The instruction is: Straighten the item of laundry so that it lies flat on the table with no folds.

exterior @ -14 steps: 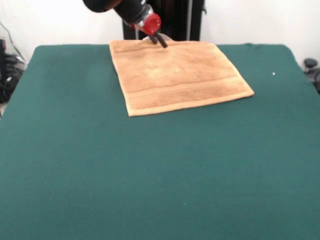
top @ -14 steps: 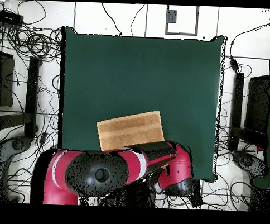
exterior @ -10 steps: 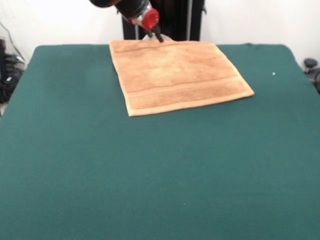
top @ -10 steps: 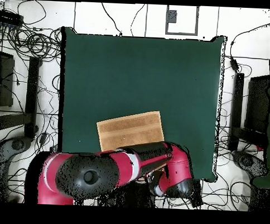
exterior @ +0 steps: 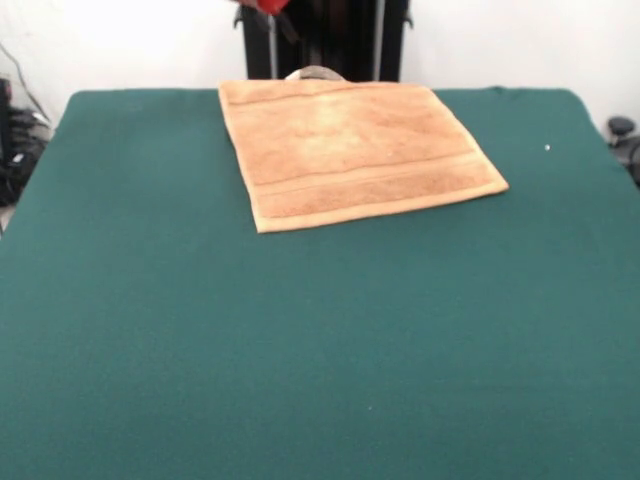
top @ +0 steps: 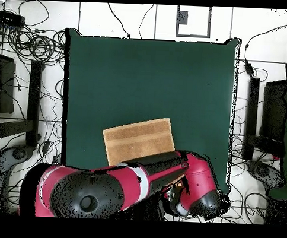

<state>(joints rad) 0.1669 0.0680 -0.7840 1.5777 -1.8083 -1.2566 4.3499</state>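
Note:
The item of laundry (exterior: 355, 150) is an orange-tan towel lying spread out near the far edge of the green table (exterior: 300, 350), with its band stripe running along the near side. No folds show on it. Only a red bit of my gripper (exterior: 268, 5) and its dark fingers show at the top edge of the front view, well above the towel's far left corner and apart from it. In the overhead view the towel (top: 138, 137) lies near the table's (top: 148, 76) bottom edge. The red arm (top: 137, 183) covers the strip just below the towel and hides the gripper.
A pale rounded shape (exterior: 315, 72) shows just behind the towel's far edge. A small white speck (exterior: 547, 148) lies on the cloth at the right. Cables (top: 36, 45) and dark equipment (top: 270, 117) surround the table on the floor.
The gripper has lifted from the towel's far edge and drawn up and back to the picture's top. The arm has shifted in the overhead view. The towel has not moved.

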